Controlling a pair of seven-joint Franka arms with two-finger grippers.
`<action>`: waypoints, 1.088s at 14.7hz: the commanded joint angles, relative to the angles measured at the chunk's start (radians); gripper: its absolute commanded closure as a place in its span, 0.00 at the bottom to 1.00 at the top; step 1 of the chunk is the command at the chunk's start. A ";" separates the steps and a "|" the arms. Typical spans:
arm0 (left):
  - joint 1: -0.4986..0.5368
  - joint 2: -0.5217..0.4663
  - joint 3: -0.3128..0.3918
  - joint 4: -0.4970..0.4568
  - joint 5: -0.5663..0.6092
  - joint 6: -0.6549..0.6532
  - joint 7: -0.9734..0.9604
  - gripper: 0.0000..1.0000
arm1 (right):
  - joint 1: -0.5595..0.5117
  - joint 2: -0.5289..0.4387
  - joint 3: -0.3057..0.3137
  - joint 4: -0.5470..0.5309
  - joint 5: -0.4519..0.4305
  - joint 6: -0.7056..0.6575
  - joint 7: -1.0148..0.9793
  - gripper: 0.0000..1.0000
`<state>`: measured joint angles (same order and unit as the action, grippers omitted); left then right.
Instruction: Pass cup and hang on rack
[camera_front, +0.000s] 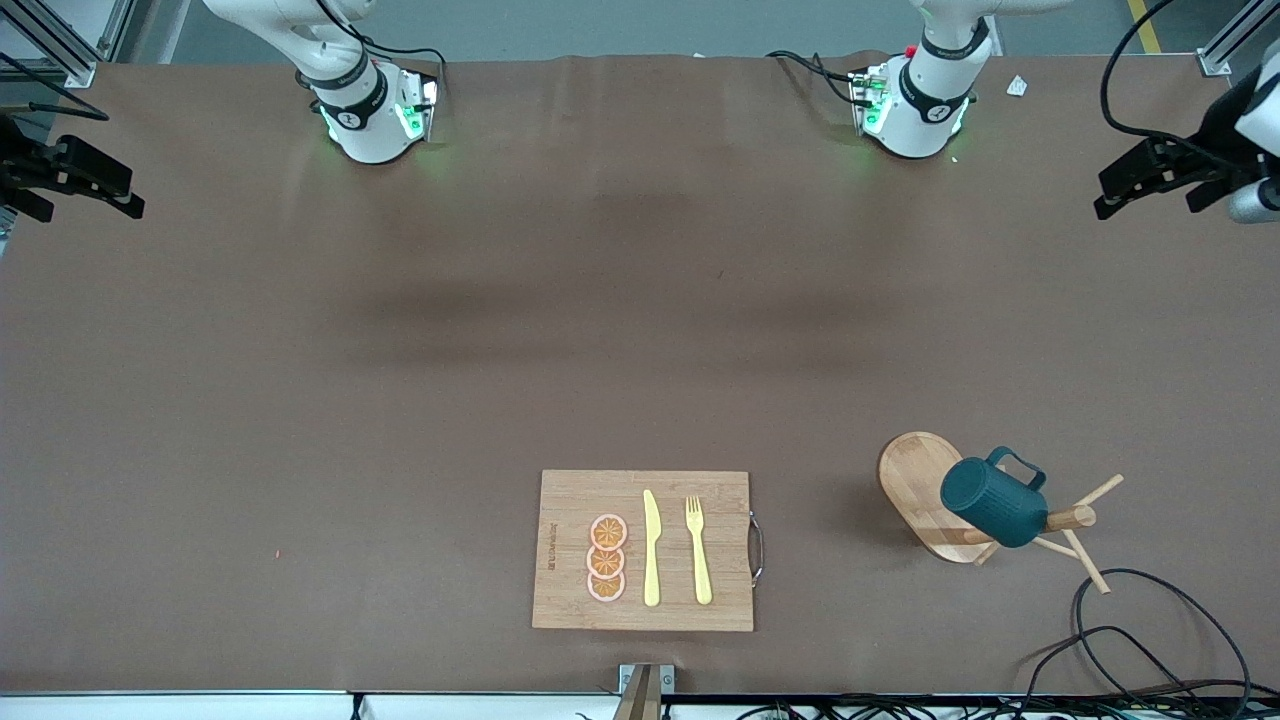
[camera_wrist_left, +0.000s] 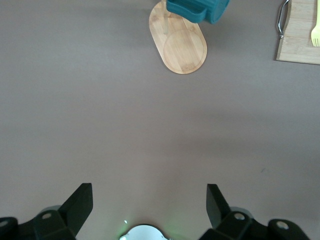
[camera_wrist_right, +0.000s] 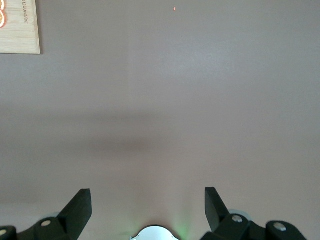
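The cup (camera_front: 994, 502) hangs on a peg of the rack (camera_front: 925, 490), low at the lower right of the front view, toward the left arm's end of the table. At bottom centre lies a cutting board (camera_front: 570, 545) bearing three orange slices (camera_front: 607, 558), a yellow knife (camera_front: 651, 550) and a yellow fork (camera_front: 698, 550). The left gripper (camera_wrist_left: 149, 200) is moving and the right gripper (camera_wrist_right: 148, 202) waits, both with fingers spread wide and empty, each hanging over bare brown table (camera_front: 400, 400) near its own base.
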<state>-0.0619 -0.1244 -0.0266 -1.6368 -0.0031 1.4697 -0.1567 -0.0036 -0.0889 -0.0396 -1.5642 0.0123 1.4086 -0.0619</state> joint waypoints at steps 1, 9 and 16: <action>-0.016 -0.018 -0.007 -0.020 -0.012 -0.003 -0.015 0.00 | 0.002 -0.026 -0.002 -0.027 -0.003 0.006 0.004 0.00; -0.018 -0.009 -0.024 -0.006 0.005 0.000 0.035 0.00 | 0.002 -0.028 -0.002 -0.027 -0.003 0.006 0.004 0.00; -0.009 -0.006 -0.024 0.011 0.002 0.004 0.063 0.00 | 0.002 -0.028 -0.002 -0.027 -0.003 0.006 0.004 0.00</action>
<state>-0.0794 -0.1244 -0.0501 -1.6378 -0.0031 1.4728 -0.1122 -0.0036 -0.0889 -0.0396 -1.5642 0.0123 1.4086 -0.0619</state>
